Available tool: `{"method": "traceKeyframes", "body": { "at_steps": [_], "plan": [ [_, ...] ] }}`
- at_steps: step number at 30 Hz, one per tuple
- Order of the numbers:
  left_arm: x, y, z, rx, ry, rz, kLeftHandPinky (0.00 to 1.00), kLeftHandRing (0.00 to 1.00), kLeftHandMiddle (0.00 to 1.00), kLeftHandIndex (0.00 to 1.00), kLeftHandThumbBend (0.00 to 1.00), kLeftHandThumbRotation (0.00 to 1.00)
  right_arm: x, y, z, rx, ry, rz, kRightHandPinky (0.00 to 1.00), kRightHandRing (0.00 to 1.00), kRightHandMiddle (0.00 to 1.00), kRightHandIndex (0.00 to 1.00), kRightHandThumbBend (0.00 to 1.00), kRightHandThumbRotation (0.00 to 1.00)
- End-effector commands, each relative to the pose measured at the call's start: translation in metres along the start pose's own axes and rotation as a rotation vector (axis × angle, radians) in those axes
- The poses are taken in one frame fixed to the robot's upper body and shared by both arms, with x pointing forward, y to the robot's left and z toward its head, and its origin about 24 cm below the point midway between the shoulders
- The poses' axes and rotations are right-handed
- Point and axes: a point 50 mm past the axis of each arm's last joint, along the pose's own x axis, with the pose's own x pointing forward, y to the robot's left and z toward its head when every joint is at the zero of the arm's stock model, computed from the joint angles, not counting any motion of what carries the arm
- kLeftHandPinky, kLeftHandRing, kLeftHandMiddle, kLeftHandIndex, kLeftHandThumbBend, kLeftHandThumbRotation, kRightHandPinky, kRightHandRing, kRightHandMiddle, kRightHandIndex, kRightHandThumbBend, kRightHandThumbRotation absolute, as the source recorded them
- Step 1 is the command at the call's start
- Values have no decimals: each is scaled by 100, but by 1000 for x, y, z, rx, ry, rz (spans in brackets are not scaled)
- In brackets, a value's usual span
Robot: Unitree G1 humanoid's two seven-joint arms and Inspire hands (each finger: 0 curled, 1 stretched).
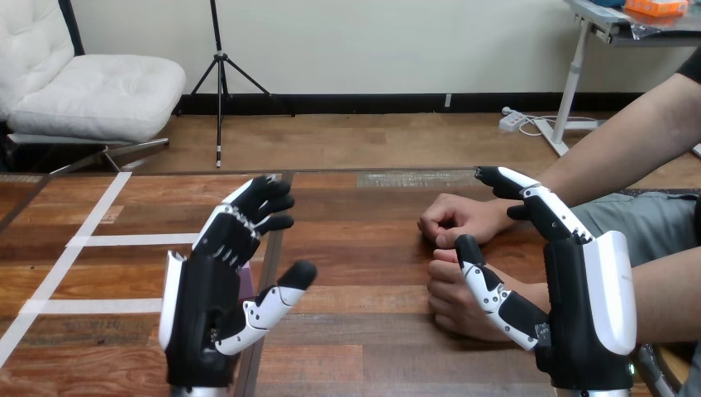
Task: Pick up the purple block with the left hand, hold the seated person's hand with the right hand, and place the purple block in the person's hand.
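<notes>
Your left hand (207, 306) is wide open above the table (372, 273) and holds nothing. The purple block (246, 284) peeks out from behind it. Your right hand (583, 314) is open too, its thumb in front of the person's nearer hand (446, 308).

I look through the head camera, mounted high on the robot and aimed forward and down across the brown wooden plank bench (364, 331). It sits close in: the robot's black-and-white left hand (198, 306) and right hand (579, 318) stand at the bottom edge, large in the foreground. The person's hands (455, 217) show at the right side, mid-depth.
</notes>
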Motion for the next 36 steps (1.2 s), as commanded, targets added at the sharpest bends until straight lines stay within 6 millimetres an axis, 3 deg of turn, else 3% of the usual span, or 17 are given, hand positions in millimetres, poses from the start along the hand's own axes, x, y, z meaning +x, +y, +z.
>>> {"method": "traceKeyframes", "body": {
  "at_steps": [1, 8, 22, 36],
  "plan": [
    [30, 15, 18, 65, -148, -58, 71, 77, 80, 79, 76, 36, 14, -4, 4, 15, -47, -52, 66, 74, 77, 75, 36, 15],
    [39, 32, 27, 175, -190, -122, 74, 79, 81, 81, 75, 34, 14, -3, 4, 13, -44, -49, 66, 75, 77, 75, 36, 15],
    [52, 55, 39, 385, -157, -232, 82, 85, 86, 84, 77, 45, 13, -1, 4, 10, -36, -44, 66, 74, 77, 75, 36, 14],
    [67, 66, 50, 710, -77, -364, 85, 89, 91, 89, 76, 55, 13, 0, 4, 10, -34, -44, 65, 74, 77, 75, 36, 15]
  ]
}}
